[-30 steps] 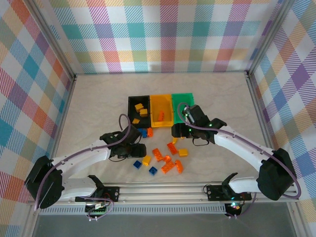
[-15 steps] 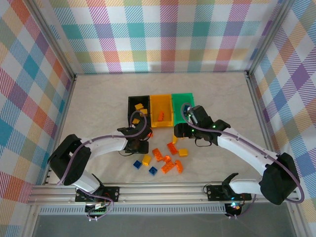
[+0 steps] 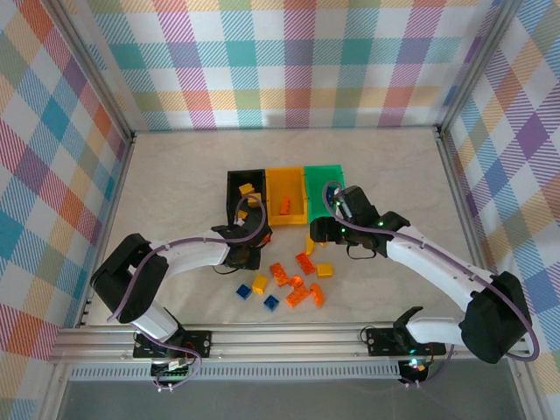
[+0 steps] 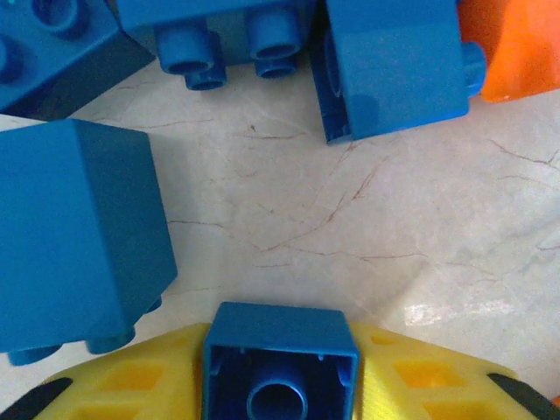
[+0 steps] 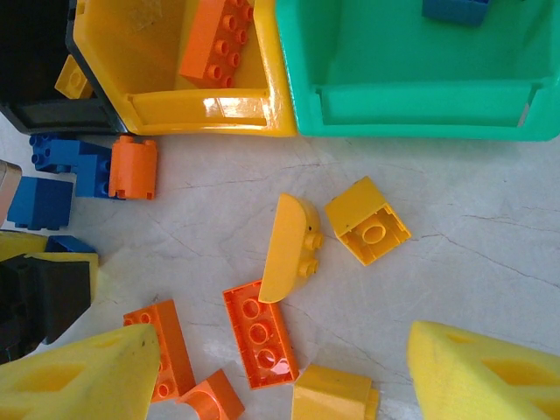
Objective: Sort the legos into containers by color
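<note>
Left gripper (image 4: 280, 385): pinches one blue lego (image 4: 280, 350) between yellow pads (image 4: 131, 385), hollow underside toward the camera, low over the table (image 4: 350, 219) among other blue legos (image 4: 79, 245), just in front of the black bin (image 3: 231, 188). Right gripper (image 5: 284, 337): gapes wide, nothing between its pads, above loose orange and yellow bricks (image 5: 367, 220). Black bin: holds yellow bricks (image 3: 246, 188). Yellow-orange bin (image 5: 201, 109): holds one orange brick (image 5: 214, 39). Green bin (image 5: 420, 105): holds a blue brick (image 5: 455, 7), cut off by the frame's top edge. Left fingers cut off at the bottom of the wrist view.
</note>
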Tool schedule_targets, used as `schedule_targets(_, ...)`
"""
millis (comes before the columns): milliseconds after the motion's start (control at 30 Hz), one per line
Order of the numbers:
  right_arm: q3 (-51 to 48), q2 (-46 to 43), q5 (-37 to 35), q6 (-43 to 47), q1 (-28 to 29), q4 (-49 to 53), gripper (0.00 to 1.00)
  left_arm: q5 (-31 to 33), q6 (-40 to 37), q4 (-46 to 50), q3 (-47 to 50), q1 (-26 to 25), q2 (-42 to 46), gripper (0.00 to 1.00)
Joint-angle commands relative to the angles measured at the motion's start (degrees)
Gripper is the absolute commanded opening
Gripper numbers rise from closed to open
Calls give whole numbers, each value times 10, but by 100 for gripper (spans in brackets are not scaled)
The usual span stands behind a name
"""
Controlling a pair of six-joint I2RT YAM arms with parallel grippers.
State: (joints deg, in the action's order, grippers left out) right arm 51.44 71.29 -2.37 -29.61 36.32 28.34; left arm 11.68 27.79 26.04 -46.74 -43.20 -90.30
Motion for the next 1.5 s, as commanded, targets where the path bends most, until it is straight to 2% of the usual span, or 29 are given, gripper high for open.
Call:
schedule_targets(0, -4, -9, 2, 1, -4, 1, 75, 4, -10, -3, -9, 5, 4, 39)
schedule_targets(233, -14, -31, -25, -5, -8, 3, 75, -11, 1, 48, -34, -15, 76, 35)
schedule_targets(400, -32, -45, -44, -12, -14, 4, 75, -36, 5, 60, -128, -24, 77, 35)
schedule_targets(667, -60, -84, -54, -25, -18, 24, 75, -87, -11, 27, -376, -24, -120, 35)
schedule_targets(833, -76, -108, -55, -27, -23, 38, 75, -95, -26, 87, -586, -22, -282, 33)
schedule_targets(1000, -84, -120, -49, -27, -27, 43, 75, -85, -30, 154, -748, -19, -399, 32)
schedule_targets(1067, -86, -124, -49, -27, -28, 44, 76, -86, -29, 171, -791, -20, -428, 36)
schedule_targets(1133, -89, -126, -46, -26, -29, 44, 76, -89, -28, 186, -829, -19, -450, 49)
schedule_targets(1233, -90, -125, -42, -25, -32, 43, 76, -94, -25, 195, -861, -20, -462, 61)
schedule_targets(1300, -91, -123, -40, -23, -32, 41, 76, -95, -25, 196, -867, -21, -456, 69)
schedule_targets(1467, -90, -110, -23, -16, -34, 30, 77, -92, -24, 193, -853, -24, -413, 80)
